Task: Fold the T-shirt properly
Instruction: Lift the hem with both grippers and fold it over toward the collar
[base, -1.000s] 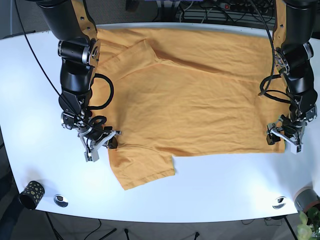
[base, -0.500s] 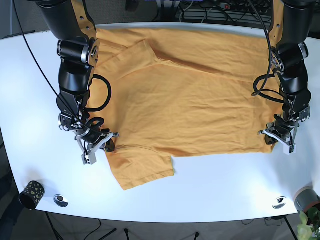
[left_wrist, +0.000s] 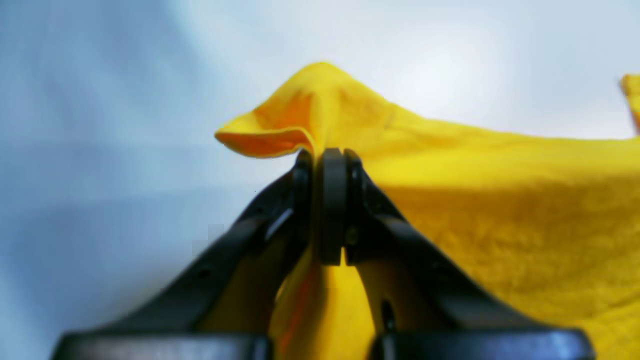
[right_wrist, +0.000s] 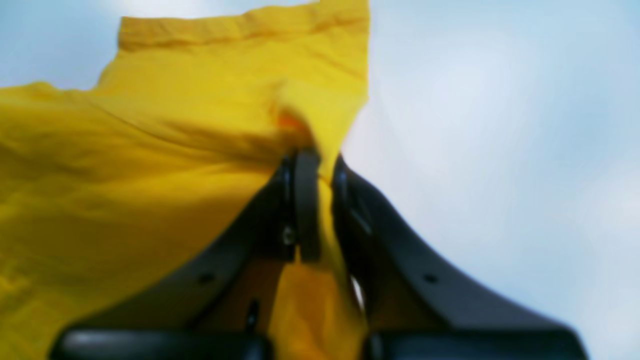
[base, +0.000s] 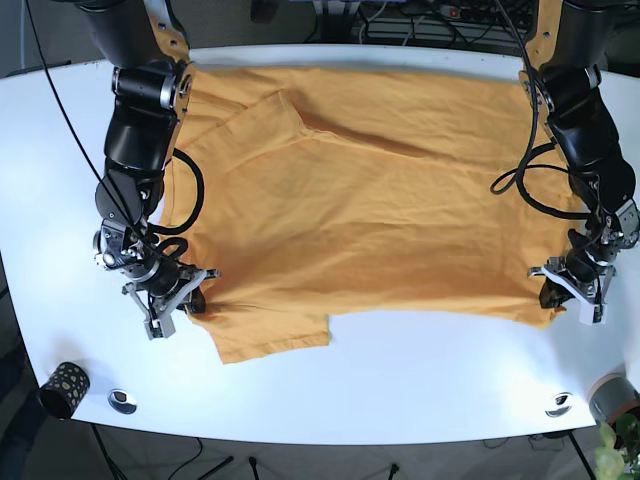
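The orange T-shirt (base: 370, 190) lies spread over the white table (base: 420, 380), with one short sleeve (base: 270, 335) at its near edge. My right gripper (base: 178, 303), on the base view's left, is shut on the shirt's near edge beside that sleeve. The right wrist view shows its jaws (right_wrist: 317, 165) pinching a raised fold of yellow cloth (right_wrist: 150, 150). My left gripper (base: 567, 291), on the base view's right, is shut on the shirt's near right corner. The left wrist view shows its jaws (left_wrist: 320, 160) closed on a lifted peak of cloth (left_wrist: 320, 100).
A black dotted cup (base: 63, 388) lies at the table's near left corner, next to a round metal fitting (base: 122, 401). Another fitting (base: 559, 405) and a grey pot with a plant (base: 612, 402) are at the near right. Cables (base: 420, 20) run behind the table.
My right gripper has moved left in the base view, dragging the sleeve and near edge with it. My left gripper has shifted right and nearer with its corner. The right stays shut on cloth, and the left has now closed on it.
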